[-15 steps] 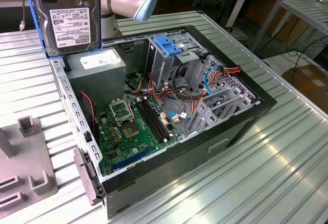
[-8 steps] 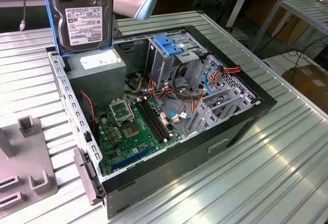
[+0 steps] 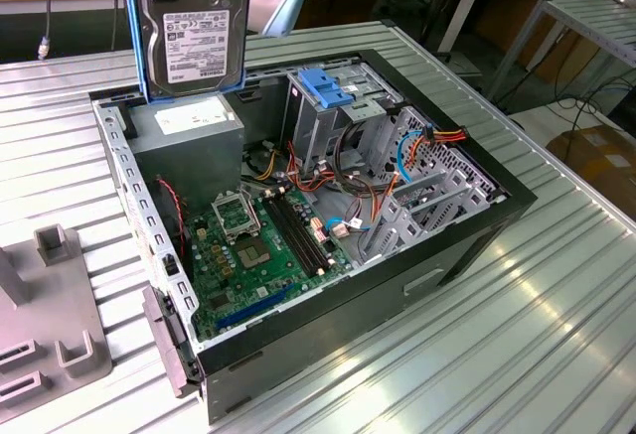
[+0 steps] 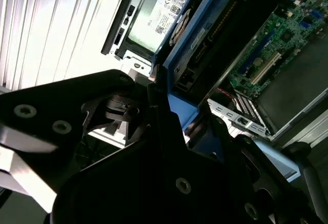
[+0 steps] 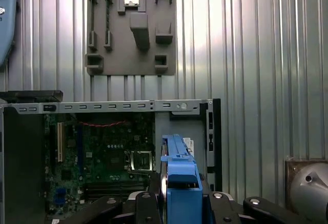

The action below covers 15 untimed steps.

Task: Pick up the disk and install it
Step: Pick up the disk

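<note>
The disk [image 3: 194, 32] hangs upright in the air at the back of the exterior view's left side, its white label facing the camera and its blue carrier bracket along the edges. It is above the grey power-supply box [image 3: 189, 131] in the open computer case [image 3: 477, 245]. In the first wrist view my gripper [image 5: 180, 203] is shut on the disk [image 5: 179, 178], with black fingers [image 5: 146, 208] pressing on both sides of the blue bracket. The second wrist view shows the disk [image 4: 205, 34] edge-on beyond the gripper's black body.
Inside the case are a green motherboard [image 3: 258, 245], loose coloured cables [image 3: 358, 191] and an upright metal cage with a blue plastic top [image 3: 333, 91]. A grey fixture plate [image 3: 50, 325] lies on the ribbed metal table [image 3: 556, 335] beside the case.
</note>
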Each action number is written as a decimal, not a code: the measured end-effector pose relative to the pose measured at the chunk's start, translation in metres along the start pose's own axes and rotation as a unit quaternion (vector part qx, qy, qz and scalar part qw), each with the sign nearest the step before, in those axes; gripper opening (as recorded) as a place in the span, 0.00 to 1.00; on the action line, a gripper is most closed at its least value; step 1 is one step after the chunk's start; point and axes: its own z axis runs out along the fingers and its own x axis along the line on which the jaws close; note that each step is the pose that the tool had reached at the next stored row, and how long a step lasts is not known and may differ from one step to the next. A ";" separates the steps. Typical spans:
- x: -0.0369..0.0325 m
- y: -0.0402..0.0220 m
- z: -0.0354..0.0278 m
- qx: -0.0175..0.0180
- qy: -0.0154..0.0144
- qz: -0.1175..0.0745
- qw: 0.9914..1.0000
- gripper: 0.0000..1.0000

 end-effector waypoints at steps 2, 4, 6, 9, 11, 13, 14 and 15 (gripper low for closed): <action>0.0012 -0.0036 0.0000 0.000 0.000 0.000 1.000 0.37; 0.0019 -0.0060 0.0000 0.000 0.000 0.000 1.000 0.37; 0.0022 -0.0101 0.0001 0.000 0.000 0.000 1.000 0.37; 0.0021 -0.0198 -0.0001 0.000 0.000 0.000 1.000 0.37; 0.0019 -0.0278 -0.0001 0.000 0.000 0.000 1.000 0.37; 0.0017 -0.0380 -0.0002 0.000 0.000 0.000 1.000 0.37; 0.0015 -0.0438 -0.0003 0.000 0.000 0.000 1.000 0.37; 0.0014 -0.0494 -0.0003 0.000 0.000 0.000 1.000 0.37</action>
